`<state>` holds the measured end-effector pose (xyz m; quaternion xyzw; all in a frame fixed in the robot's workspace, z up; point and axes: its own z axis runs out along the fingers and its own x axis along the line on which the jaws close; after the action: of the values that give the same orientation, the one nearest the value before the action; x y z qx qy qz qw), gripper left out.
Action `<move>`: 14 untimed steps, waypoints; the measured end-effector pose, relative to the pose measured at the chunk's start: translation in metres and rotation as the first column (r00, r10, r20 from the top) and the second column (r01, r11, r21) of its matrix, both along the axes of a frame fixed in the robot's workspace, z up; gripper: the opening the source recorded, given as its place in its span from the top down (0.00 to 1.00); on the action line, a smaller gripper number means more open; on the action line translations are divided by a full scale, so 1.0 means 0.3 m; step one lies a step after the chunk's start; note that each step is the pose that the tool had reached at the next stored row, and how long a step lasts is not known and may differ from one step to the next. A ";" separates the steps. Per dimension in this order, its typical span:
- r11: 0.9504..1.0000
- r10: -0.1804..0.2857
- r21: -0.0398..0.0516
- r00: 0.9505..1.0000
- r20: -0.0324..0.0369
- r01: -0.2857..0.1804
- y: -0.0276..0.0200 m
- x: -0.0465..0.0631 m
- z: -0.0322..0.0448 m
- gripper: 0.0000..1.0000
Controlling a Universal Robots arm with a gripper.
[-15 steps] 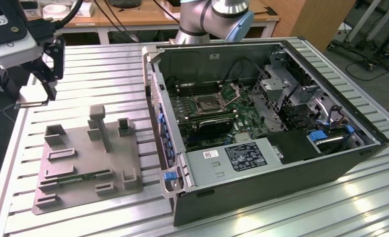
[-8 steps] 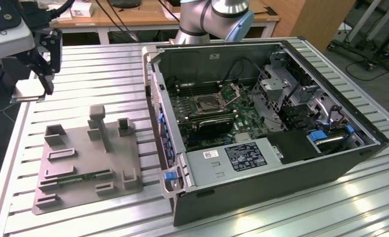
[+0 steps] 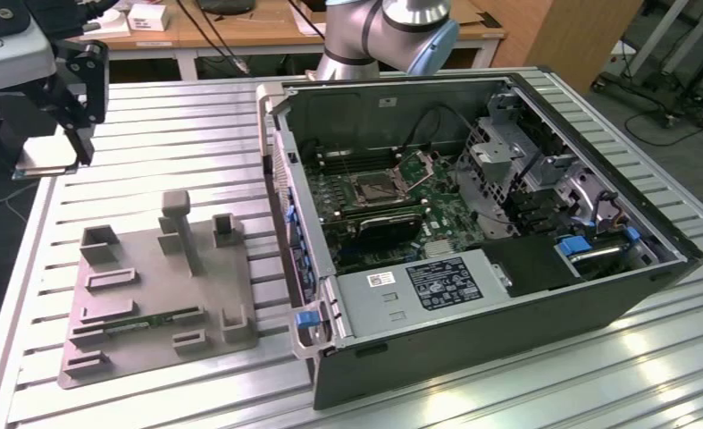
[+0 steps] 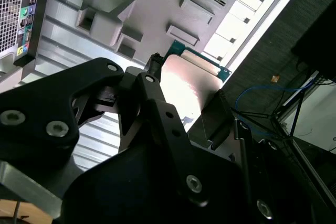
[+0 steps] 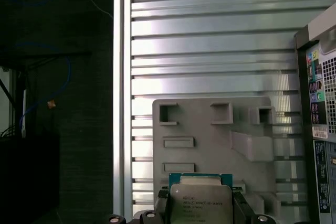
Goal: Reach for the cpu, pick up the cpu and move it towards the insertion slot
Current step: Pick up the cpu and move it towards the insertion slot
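The pincer [image 3: 55, 150] is closed on the cpu [image 3: 44, 161], one black finger [image 5: 163, 204] against each of two opposite edges, so the chip sits flat between them with its pale metal top showing. In the first wrist view the cpu [image 5: 200, 203] fills the gap between the fingertips, its green rim peeking out along one edge. In the second wrist view the same pale plate [image 4: 186, 87] is pinched between the dark jaw links.

In the exterior view the pincer and cpu are held up off the slatted metal counter [image 3: 172, 134], at the exterior view's far left and near the counter's edge. The grey tray [image 3: 148, 286] lies flat on the counter close by, a narrow green strip [image 3: 148, 319] resting in one of its recesses. The cpu is clear of the tray, not touching it.

The socket [image 3: 375, 186] – a square metal frame with a dark centre on the green board – sits inside the open computer case [image 3: 482, 331], well apart from the cpu toward the exterior view's right. The arm [image 3: 387, 31] rises behind the case.
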<state>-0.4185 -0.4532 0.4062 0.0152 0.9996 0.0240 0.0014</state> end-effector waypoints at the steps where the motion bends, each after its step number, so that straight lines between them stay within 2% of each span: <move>1: 1.000 0.000 0.000 1.000 0.000 0.000 0.000 0.000 0.000 0.45; 14: 1.000 0.000 0.000 1.000 0.000 0.000 0.000 0.017 0.001 0.45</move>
<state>-0.4135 -0.4532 0.4065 0.0152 0.9996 0.0239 0.0013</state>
